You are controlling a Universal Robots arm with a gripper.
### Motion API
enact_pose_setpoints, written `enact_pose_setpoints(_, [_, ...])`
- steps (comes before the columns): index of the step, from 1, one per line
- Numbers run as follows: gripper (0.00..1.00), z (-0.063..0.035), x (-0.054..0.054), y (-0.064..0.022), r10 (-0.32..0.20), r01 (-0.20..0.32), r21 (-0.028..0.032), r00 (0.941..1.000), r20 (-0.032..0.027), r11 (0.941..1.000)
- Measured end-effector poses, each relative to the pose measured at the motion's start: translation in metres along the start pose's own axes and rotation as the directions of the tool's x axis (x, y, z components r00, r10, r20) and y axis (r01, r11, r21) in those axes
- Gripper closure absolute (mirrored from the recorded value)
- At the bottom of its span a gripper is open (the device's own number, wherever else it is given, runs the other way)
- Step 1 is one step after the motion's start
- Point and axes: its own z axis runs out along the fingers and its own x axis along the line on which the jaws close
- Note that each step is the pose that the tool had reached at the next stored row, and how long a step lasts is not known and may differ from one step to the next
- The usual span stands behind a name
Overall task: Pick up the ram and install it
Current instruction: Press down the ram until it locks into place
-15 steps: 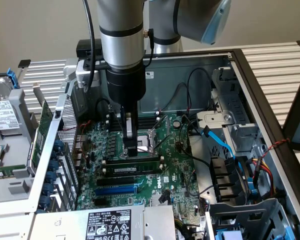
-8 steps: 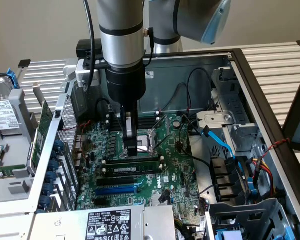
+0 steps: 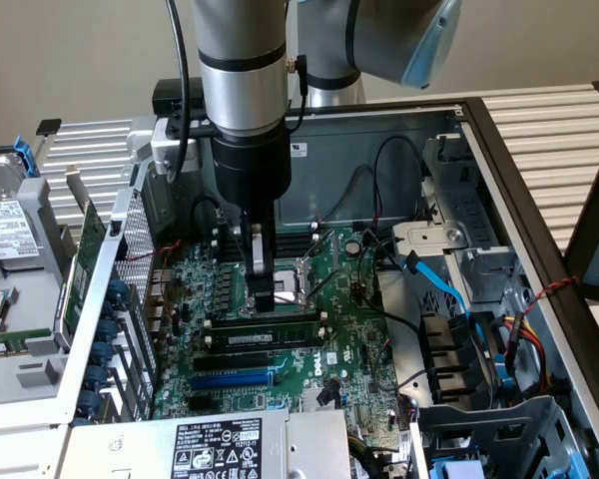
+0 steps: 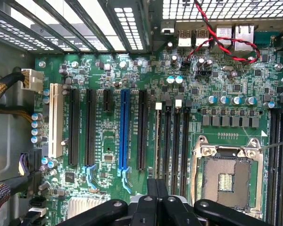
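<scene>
Inside the open computer case [image 3: 499, 150], the green motherboard [image 3: 349, 339] lies flat, with the power supply [image 3: 220, 447] along the near edge and blue and black cables [image 3: 449, 299] on the exterior view's right. Over the board's middle the arm [image 3: 242, 90] stands upright, reaching straight down. Its gripper [image 3: 264, 296] has its tips above the ram [image 3: 270, 323], which sits on edge in a memory slot just near-side of the CPU socket [image 3: 304, 271]. The ram's long axis runs across the exterior view, left to right, parallel to the neighbouring black slots [image 3: 265, 349] and the blue slot [image 3: 235, 379]. The jaws do not clamp the stick; whether they rest against its top edge I cannot tell. In the wrist view the gripper [image 4: 156, 188] hangs over the memory slots [image 4: 172, 136], beside the CPU socket [image 4: 226, 176].
</scene>
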Motion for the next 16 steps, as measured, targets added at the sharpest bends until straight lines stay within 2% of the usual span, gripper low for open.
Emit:
enact_pose_setpoints(3, [0.89,-0.0001,0.0001,0.0000,0.011,-0.011,-0.0012,0.9999,-0.0002,0.9999])
enact_pose_setpoints(8, [0.89,0.0000,0.0001,0.0000,0.090,-0.090,-0.0089,0.9959,-0.0017,0.9959])
enact_pose_setpoints(12, [0.89,0.0001,0.0000,0.0000,0.155,-0.155,-0.0150,0.9879,-0.0033,0.9878])
enact_pose_setpoints(16, [0.89,0.0005,0.0000,0.0000,0.221,-0.221,-0.0213,0.9752,-0.0055,0.9749])
